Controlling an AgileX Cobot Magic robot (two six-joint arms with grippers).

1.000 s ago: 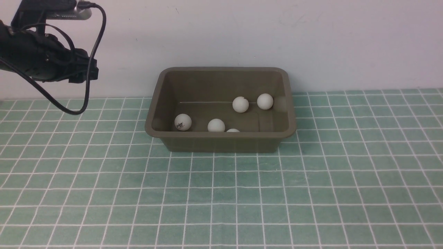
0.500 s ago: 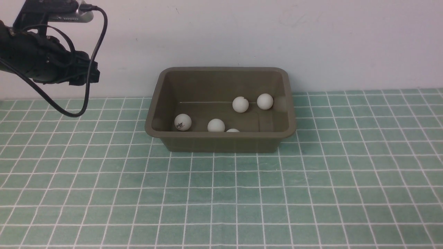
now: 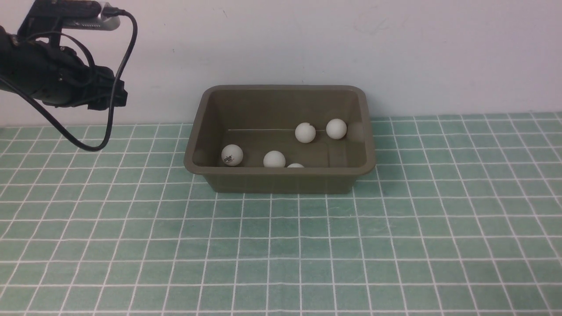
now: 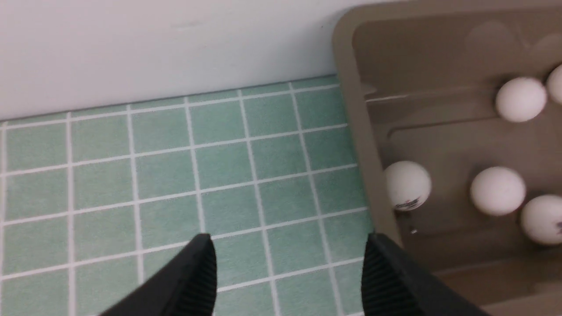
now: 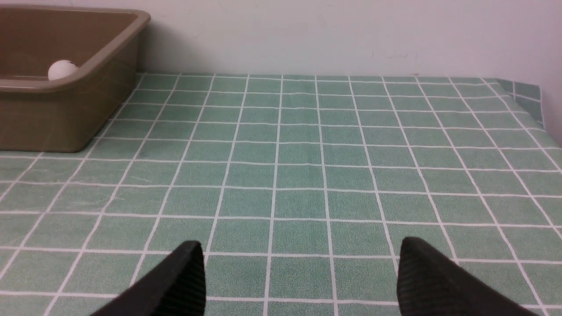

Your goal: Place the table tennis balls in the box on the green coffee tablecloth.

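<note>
- Balls (image 3: 305, 132) (five visible) lie inside the box (image 3: 281, 181) on the green cloth (image 3: 281, 245), against the wall (image 3: 307, 39).
- Left gripper (image 4: 287, 263) hangs spread and empty beside the box.
- Right gripper (image 5: 300, 272) spread, empty, over bare cloth.

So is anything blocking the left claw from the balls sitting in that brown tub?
Only the box wall: the open left gripper hangs over the green coffee tablecloth just outside it. The five visible table tennis balls lie uncovered inside, reachable from above.
</note>
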